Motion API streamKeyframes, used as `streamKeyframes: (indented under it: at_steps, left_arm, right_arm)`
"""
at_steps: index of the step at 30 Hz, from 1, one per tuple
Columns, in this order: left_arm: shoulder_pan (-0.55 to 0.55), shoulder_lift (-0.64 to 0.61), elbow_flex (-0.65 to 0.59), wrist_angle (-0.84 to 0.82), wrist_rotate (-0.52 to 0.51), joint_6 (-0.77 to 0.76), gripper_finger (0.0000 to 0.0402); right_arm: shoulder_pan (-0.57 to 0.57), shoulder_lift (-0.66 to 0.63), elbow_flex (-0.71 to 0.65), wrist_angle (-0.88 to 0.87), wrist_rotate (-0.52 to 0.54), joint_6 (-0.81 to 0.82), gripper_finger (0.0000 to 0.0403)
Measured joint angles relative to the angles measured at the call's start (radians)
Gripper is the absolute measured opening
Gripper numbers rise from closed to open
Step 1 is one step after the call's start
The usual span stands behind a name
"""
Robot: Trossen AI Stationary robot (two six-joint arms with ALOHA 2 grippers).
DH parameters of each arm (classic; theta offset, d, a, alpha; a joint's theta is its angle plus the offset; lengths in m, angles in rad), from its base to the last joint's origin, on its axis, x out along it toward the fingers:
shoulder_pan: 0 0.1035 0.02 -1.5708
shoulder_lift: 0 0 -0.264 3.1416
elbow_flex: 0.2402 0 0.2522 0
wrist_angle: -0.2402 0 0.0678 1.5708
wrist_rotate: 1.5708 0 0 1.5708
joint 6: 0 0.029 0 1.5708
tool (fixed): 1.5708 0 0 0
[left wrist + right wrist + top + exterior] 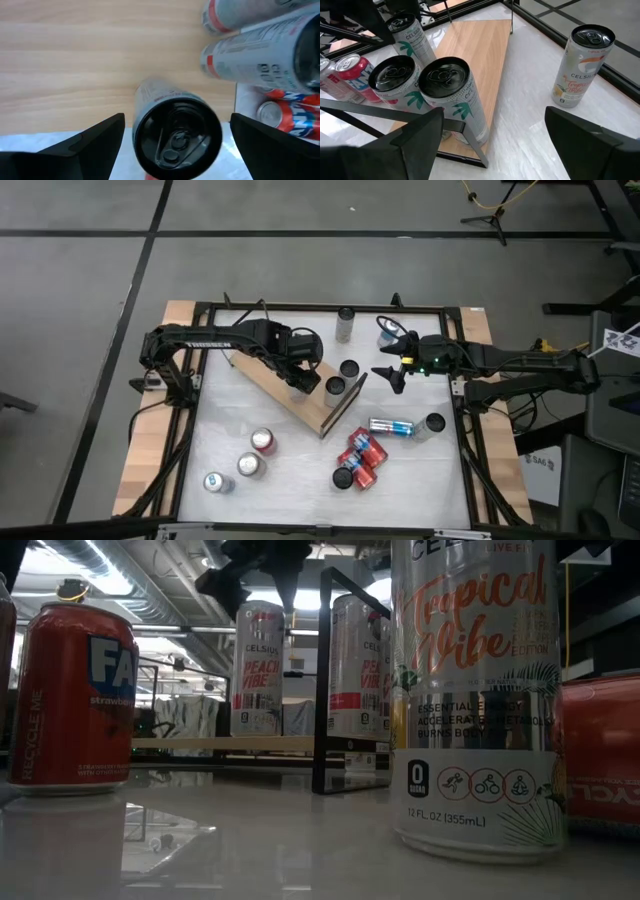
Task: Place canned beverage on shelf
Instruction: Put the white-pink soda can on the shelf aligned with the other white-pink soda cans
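My left gripper [175, 145] sits wide open around a can [177, 132] standing on the shelf [275, 380]; two more cans stand there; my right gripper [392, 360] hangs open, empty; lots of cans wait on the table [300, 470].

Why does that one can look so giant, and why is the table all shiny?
In the low view the Tropical Vibe can stands nearest the camera, so it fills the frame and its top is cut off; the white tabletop mirrors the cans and the bright ceiling lights. In the left wrist view the black can top looks huge between the open left tool's fingers.
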Motion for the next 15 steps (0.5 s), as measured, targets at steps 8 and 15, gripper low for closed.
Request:
streamKeyframes:
  at_steps: [8, 15]
  left_arm:
    - [0.000, -0.015, 0.000, 0.046, 0.000, 0.011, 0.0355]
    - [0.000, -0.027, 0.000, 0.075, 0.001, 0.101, 0.0355]
  right_arm:
    - [0.000, 0.000, 0.000, 0.001, 0.000, 0.000, 0.0342]
    - [0.000, 0.000, 0.000, 0.000, 0.000, 0.000, 0.0342]
